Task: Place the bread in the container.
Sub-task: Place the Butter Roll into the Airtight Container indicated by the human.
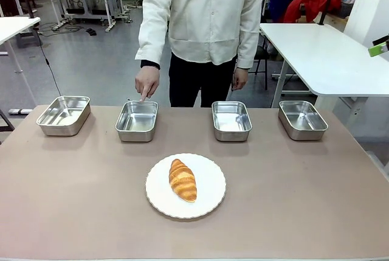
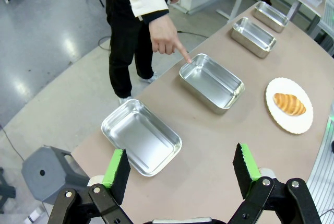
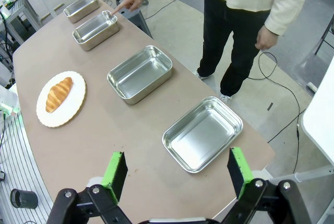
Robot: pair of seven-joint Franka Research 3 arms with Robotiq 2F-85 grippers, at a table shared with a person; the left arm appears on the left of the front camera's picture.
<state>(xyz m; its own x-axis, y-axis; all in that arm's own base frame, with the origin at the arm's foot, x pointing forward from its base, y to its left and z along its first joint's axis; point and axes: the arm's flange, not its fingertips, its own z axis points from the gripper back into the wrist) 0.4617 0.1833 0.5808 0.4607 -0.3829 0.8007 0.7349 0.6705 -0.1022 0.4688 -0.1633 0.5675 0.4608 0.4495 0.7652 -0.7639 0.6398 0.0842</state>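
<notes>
Both robot hands are hanging high with green-padded fingers spread wide, gripping nothing: the left hand (image 2: 180, 153) near the left end of the table (image 1: 304, 212), the right hand (image 3: 176, 155) near the right end.

Four steel trays are sitting in a row along the table's far edge, well apart from one another, each with its long side running front to back. A person is standing behind that edge, and the person's hand (image 1: 146, 82) is pointing one finger down at the far rim of the container (image 1: 136, 134), the second tray from the robot's left.

The bread (image 1: 183, 180) is lying on a round white plate (image 1: 213, 176) near the middle of the table, about midway between the robot's edge and the trays. Its long axis is running nearly front to back, the far tip leaning toward the robot's left and the near tip toward the right.

Bare tabletop is stretching between the plate and the tray row, and wide to both sides of the plate. The container is sitting beyond the plate and to its left.
</notes>
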